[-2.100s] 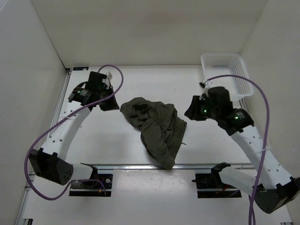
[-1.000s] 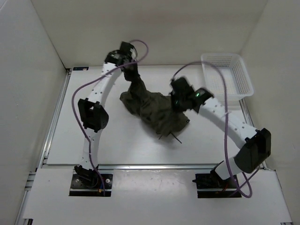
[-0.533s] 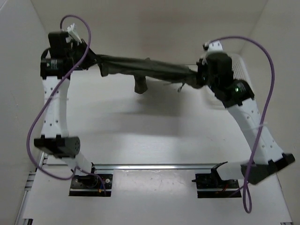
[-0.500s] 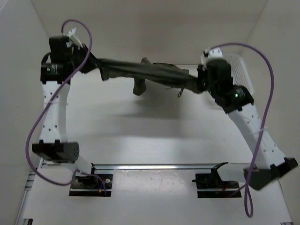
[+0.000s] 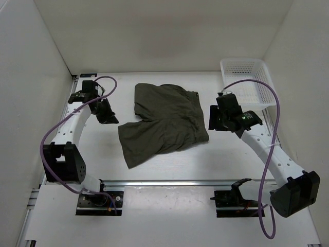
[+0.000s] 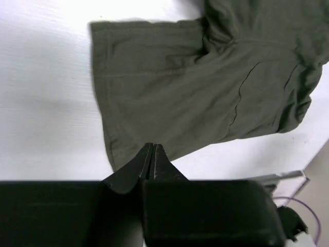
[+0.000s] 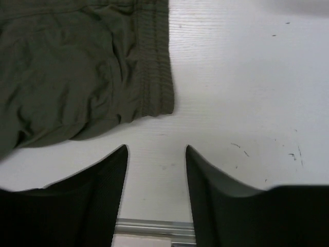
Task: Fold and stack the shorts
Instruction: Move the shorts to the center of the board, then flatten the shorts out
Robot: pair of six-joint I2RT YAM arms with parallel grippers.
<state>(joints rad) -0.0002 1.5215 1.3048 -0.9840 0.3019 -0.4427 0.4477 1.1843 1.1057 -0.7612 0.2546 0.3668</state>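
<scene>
The dark olive-green shorts [image 5: 163,121] lie spread flat in the middle of the table, waistband to the right, legs to the left. They also show in the left wrist view [image 6: 205,87] and the right wrist view [image 7: 77,72]. My left gripper [image 5: 110,118] is just left of the shorts, shut and empty [image 6: 152,146], its tips over a leg hem. My right gripper [image 5: 212,123] is just right of the waistband, open and empty [image 7: 156,149], over bare table.
A white mesh basket [image 5: 249,82] stands at the back right corner. White walls close in the table on the left, back and right. A metal rail [image 5: 169,182] runs along the near edge.
Both grippers held the shorts stretched in the air between them. The shorts now lie flat on the table, both grippers have let go and dropped to either side.
</scene>
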